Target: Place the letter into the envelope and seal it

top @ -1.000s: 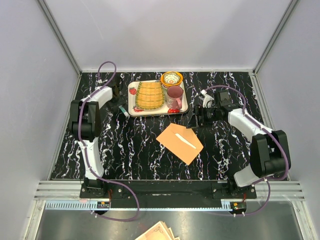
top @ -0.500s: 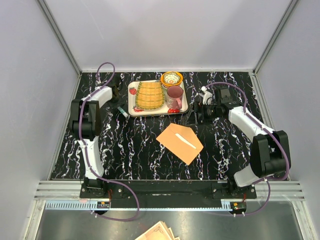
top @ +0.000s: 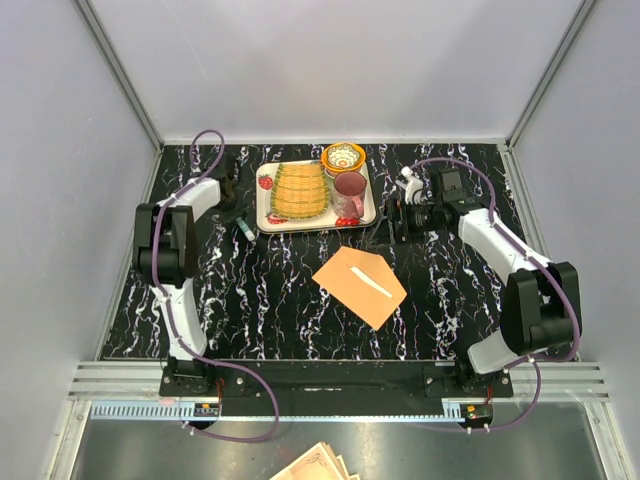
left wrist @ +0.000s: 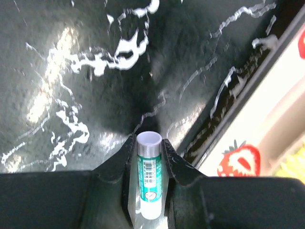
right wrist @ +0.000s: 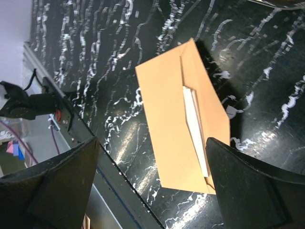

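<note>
Getting glue for sealing. Pinching the stick point(left wrist: 149, 186) in left gripper point(left wrist: 149, 143), ten o'clock from the envelope point(top: 350, 280) lying mid-table with letter point(right wrist: 195, 129) tucked in. Holding nothing in wide-open right gripper point(top: 392, 222). Next, likely: lift stick, carry to flap.

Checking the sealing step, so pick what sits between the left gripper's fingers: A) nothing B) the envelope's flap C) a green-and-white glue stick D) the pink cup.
C: the left wrist view shows a green-and-white glue stick pinched between the fingers of the left gripper.
</note>
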`<state>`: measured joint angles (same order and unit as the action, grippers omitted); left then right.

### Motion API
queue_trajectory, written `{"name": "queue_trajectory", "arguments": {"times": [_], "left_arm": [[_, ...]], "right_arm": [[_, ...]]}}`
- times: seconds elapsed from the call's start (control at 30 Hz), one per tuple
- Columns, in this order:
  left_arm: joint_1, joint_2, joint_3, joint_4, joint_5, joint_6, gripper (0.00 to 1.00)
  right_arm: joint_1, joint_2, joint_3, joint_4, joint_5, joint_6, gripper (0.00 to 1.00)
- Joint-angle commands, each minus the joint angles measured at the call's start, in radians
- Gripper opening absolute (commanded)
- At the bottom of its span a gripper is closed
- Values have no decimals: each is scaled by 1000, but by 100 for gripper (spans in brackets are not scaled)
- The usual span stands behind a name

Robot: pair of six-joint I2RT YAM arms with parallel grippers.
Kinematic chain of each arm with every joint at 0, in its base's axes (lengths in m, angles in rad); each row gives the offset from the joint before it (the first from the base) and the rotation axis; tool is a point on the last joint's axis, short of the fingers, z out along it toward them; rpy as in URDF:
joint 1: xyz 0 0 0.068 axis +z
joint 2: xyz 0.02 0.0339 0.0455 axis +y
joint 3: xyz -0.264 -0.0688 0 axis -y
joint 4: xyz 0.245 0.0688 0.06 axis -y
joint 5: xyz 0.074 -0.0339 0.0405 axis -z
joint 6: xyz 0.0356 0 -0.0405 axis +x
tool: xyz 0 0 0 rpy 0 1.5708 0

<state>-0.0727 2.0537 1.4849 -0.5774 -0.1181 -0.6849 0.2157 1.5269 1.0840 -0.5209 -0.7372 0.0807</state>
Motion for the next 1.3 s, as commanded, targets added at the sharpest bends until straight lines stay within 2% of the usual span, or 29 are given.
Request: {"name": "queue_trajectory", "arguments": {"times": [0.0,0.03,0.07,0.13,0.17,0.27,0.3,0.37,0.47,0.57,0.8,1.17,1.27], "left_arm": [[27,-237,-81,98,160,22,0],[25,-288,-124,126,211,62,0],[24,-388,-146,152,333,86,0],[13,-492,-219,212,441,104,0],[10,-591,-247,246,560,102,0],[-16,-770,-357,417,717,35,0],[-44,-805,-377,503,748,9,0],[-99,-887,-420,568,791,-14,0],[-151,-967,-491,793,818,-106,0],[-205,-1006,-537,927,805,-171,0],[-276,-1018,-535,981,773,-209,0],[-295,-1006,-532,1011,749,-265,0],[-295,-1000,-534,1016,736,-281,0]], "right_arm": [[2,-57,82,-31,-135,-56,98],[4,-63,105,-50,-157,-58,98],[8,-79,119,-56,-175,-53,98],[43,-102,155,-57,-214,-32,98],[60,-120,171,-57,-223,-7,98],[152,-161,221,-13,-229,77,98],[195,-169,243,22,-229,103,98],[232,-189,266,59,-232,167,98],[295,-197,316,102,-212,206,99],[355,-206,336,133,-177,208,99],[453,-182,330,200,-108,209,98],[479,-88,367,351,-85,327,92],[481,-70,375,395,-88,361,84]]}}
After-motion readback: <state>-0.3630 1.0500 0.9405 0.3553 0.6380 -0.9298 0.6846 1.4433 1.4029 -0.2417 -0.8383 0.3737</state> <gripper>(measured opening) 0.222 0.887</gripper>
